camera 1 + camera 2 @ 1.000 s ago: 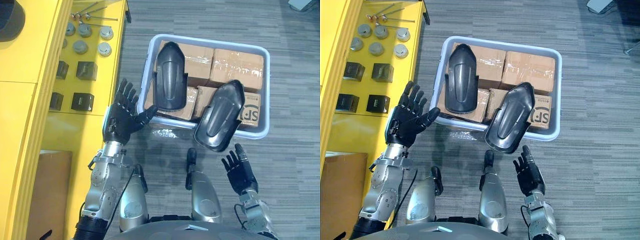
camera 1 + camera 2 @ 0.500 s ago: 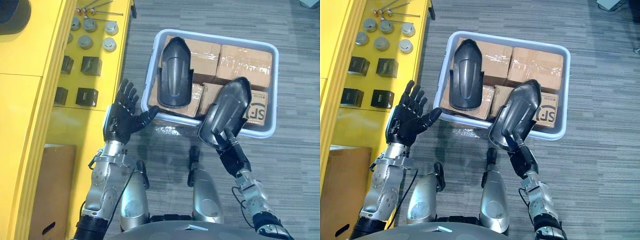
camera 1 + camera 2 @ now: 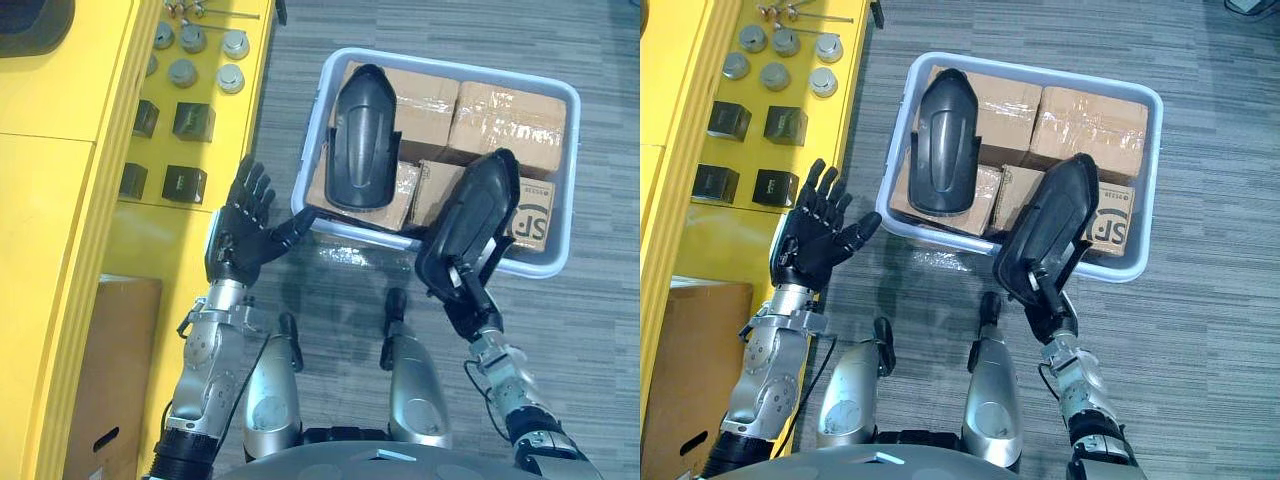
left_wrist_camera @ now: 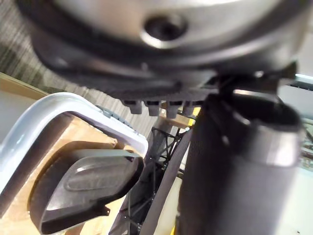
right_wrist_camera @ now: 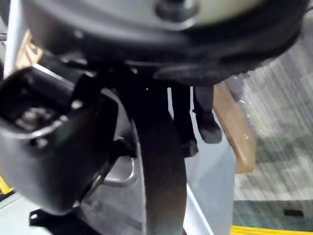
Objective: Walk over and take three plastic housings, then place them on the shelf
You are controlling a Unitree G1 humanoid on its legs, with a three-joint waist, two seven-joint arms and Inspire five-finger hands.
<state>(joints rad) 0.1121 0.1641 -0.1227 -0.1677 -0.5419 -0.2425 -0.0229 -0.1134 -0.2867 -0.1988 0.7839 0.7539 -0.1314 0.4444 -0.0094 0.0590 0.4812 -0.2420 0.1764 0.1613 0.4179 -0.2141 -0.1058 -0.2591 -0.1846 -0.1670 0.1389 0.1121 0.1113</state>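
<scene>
Two black plastic housings are at a grey bin (image 3: 571, 180) of cardboard boxes on the carpet. One housing (image 3: 362, 140) lies on the boxes at the bin's left side; it also appears in the left wrist view (image 4: 83, 188). The other housing (image 3: 474, 220) leans over the bin's near rim. My right hand (image 3: 466, 305) is shut on its near end; in the right wrist view the housing's edge (image 5: 161, 166) runs between the thumb and the curled fingers. My left hand (image 3: 243, 232) is open, fingers spread, just off the bin's near left corner and touching nothing.
A yellow shelf (image 3: 60, 190) runs along my left. On it lie several round metal parts (image 3: 183, 72) and black blocks (image 3: 193, 121). A cardboard box (image 3: 105, 370) stands low on the left. Grey carpet surrounds the bin.
My right hand moved from beside the leaning housing to its near end and curled onto it. The camera has shifted, so the bin sits further right. My left hand has kept its pose.
</scene>
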